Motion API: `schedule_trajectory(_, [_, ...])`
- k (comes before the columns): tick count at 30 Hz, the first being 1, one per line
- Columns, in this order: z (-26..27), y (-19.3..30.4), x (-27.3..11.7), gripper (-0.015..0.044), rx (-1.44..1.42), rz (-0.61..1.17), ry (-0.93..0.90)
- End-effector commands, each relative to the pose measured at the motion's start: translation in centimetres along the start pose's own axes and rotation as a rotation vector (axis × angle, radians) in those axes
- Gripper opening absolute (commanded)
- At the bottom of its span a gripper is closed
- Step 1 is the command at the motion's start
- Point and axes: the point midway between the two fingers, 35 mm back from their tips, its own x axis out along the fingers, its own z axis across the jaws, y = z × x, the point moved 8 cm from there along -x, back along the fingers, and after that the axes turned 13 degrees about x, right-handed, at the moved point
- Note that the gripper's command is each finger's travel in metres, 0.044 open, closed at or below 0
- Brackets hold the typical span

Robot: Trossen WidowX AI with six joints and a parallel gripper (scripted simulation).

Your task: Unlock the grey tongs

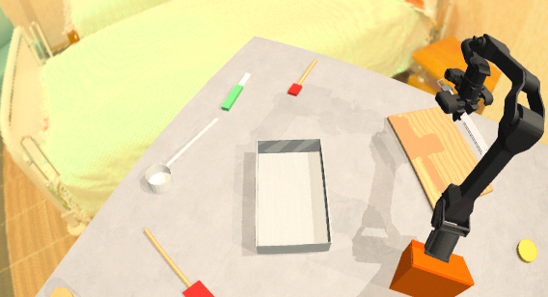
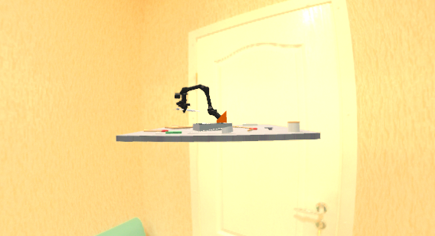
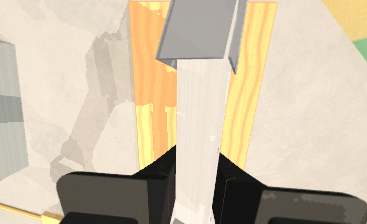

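Observation:
My gripper [image 1: 458, 114] [image 2: 184, 110] [image 3: 193, 146] is shut on the grey tongs [image 1: 474, 134] [image 2: 194, 111] [image 3: 199, 110]. It holds them in the air, roughly level, above the wooden board [image 1: 453, 157] [image 3: 258, 50]. In the wrist view the long pale body of the tongs runs up between the fingers to a wider grey channel-shaped end at the top. The tongs look narrow; whether their lock is released cannot be told. The roasting tin [image 1: 294, 249] [image 2: 207, 127] [image 3: 9, 145] stands on the table with nothing lying across it.
A measuring scoop [image 1: 159, 178], a green-handled tool [image 1: 232, 97], a red spatula [image 1: 295, 90] and another red spatula [image 1: 197, 289] lie around the tin. A yellow disc [image 1: 527, 251] lies right of the orange arm base [image 1: 429, 273]. A pale pot [image 2: 293, 127] stands near the table edge.

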Motion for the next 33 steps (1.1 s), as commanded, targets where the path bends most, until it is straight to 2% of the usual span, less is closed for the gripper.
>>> schedule_trajectory(1, [0.3, 0.3, -0.6, -0.015, -0.031, -0.037, 0.012])
schedule_trajectory(33, [2.2, 3.4, -5.3, -0.015, -0.228, -0.461, 0.043])
